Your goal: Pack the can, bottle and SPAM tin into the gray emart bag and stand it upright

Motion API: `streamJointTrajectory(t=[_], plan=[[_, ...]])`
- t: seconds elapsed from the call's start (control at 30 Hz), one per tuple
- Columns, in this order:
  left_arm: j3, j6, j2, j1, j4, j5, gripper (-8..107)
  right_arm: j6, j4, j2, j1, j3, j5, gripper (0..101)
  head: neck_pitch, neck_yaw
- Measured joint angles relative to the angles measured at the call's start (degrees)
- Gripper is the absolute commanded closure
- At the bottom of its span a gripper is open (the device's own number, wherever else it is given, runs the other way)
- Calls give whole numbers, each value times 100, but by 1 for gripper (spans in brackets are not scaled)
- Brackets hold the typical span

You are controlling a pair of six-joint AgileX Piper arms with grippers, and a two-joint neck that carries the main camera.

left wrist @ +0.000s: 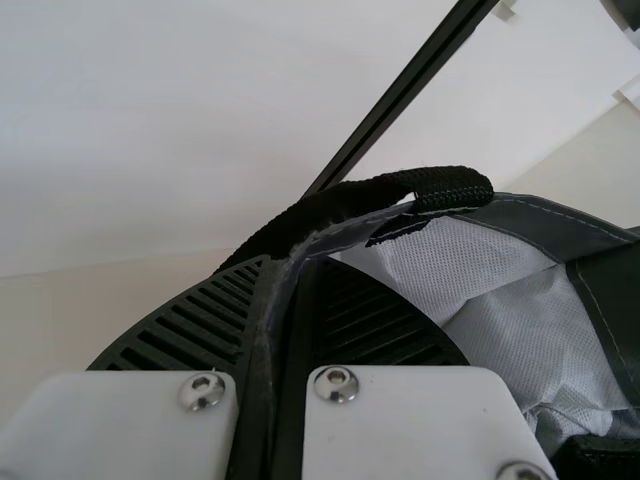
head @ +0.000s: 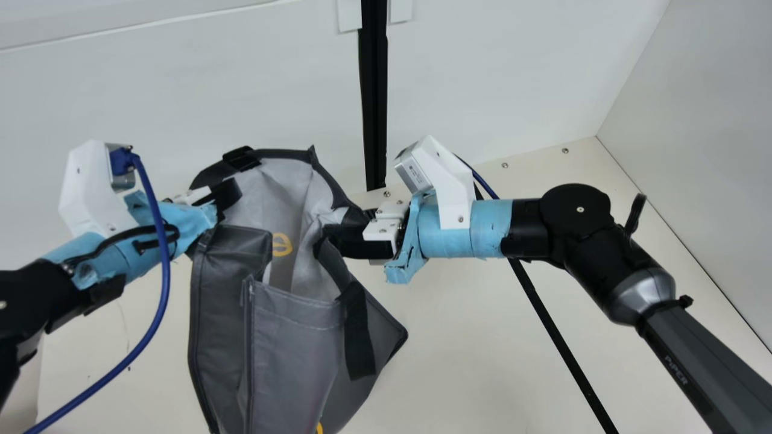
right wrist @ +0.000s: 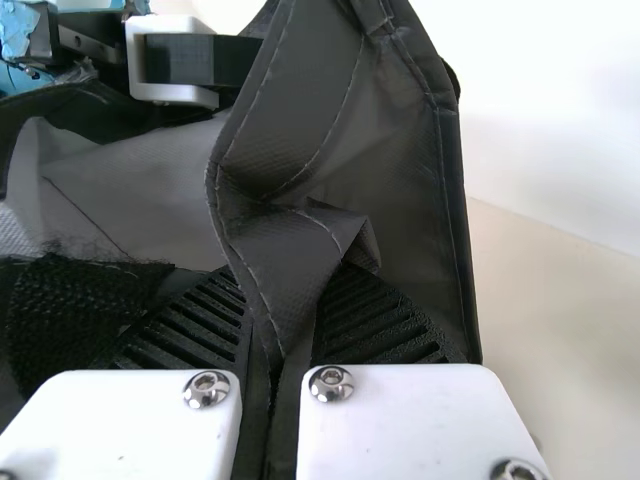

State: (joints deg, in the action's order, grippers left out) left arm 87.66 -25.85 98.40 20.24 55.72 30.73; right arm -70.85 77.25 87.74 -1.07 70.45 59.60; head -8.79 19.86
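Holding the gray emart bag [head: 295,355] by opposite sides of its mouth seems meant to spread it and keep the soft walls from folding in while it is steadied upright. At the bag's left side, my left gripper [left wrist: 285,268] is clenched on the rim near a black handle loop [left wrist: 450,188]; at its right side, my right gripper [right wrist: 295,275] pinches a crumpled fold of the rim. Between them the pale lining [head: 289,181] lies open, but I cannot tell what is at the bag's bottom, nor whether its base bears on the table [head: 458,337]. A black strap [head: 360,337] dangles down its front and could snag; a blue cable [head: 164,265] loops beside its left, and a dark post [head: 374,90] stands behind it.
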Motion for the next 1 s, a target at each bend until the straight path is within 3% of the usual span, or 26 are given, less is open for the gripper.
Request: streamJointTrajectory(t=[0.63,1.0], plan=[[-149,13,-134,9,-64,67,107,106,-61,-116,57,-101,-93,101,0,9],[-149,13,-134,9,-64,67,70,106,-61,-116,57,-101,-93,101,0,0]])
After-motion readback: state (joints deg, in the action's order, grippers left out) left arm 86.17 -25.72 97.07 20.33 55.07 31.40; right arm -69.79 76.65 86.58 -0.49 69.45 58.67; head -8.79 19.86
